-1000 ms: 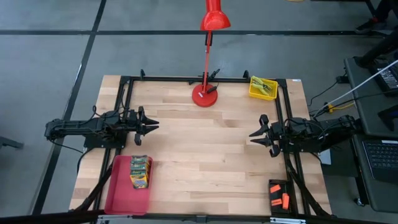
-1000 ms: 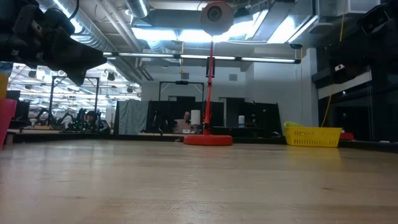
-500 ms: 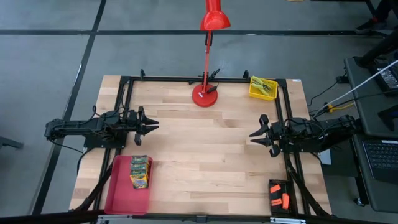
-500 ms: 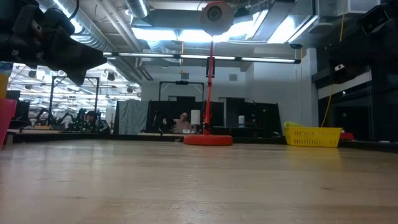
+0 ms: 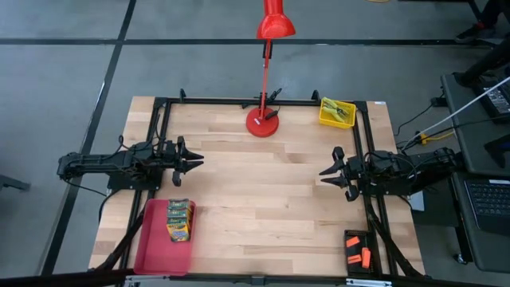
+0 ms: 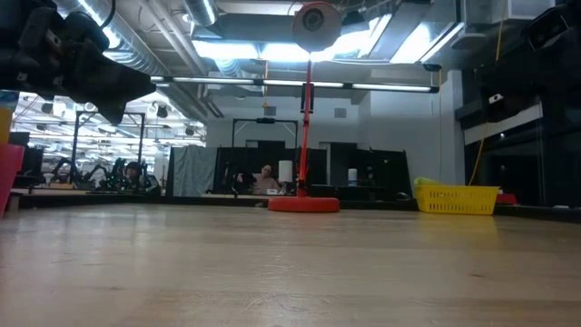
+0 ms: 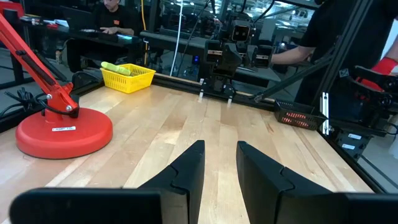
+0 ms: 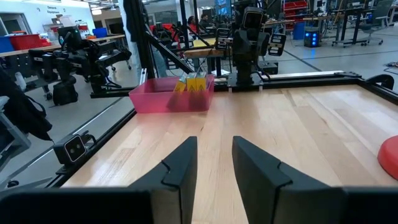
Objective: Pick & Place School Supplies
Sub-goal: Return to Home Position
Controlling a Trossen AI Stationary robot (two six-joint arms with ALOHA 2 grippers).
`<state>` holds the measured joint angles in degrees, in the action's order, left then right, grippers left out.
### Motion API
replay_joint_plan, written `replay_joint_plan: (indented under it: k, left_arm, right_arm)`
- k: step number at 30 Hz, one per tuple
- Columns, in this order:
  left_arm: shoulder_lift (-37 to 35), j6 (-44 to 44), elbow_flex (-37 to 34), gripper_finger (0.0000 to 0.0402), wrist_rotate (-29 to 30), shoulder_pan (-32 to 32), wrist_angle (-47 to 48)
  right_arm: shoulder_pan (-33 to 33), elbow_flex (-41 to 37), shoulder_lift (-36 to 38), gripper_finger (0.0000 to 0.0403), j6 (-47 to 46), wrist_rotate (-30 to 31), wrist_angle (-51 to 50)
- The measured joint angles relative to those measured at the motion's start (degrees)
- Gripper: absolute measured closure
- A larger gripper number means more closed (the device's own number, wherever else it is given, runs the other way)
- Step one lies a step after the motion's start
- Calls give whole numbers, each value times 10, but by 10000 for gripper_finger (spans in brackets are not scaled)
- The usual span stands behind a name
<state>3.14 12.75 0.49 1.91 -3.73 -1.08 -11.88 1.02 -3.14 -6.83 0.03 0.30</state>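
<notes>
Homing looks in hand: left tool (image 5: 197,162) and right tool (image 5: 324,173) hang spread, empty, facing each other across the bench (image 5: 263,207); next needs only parking.

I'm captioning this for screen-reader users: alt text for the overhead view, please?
Left gripper and right gripper, both open and empty, face each other across a wooden table. Crayon boxes sit in a red tray, orange pieces in a black bin.
</notes>
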Motion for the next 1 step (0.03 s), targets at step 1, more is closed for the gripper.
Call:
replay_joint_plan:
  k: [1]
  left_arm:
    - [0,0,0,313,0,0,0]
  right_arm:
    - [0,0,0,298,0,0,0]
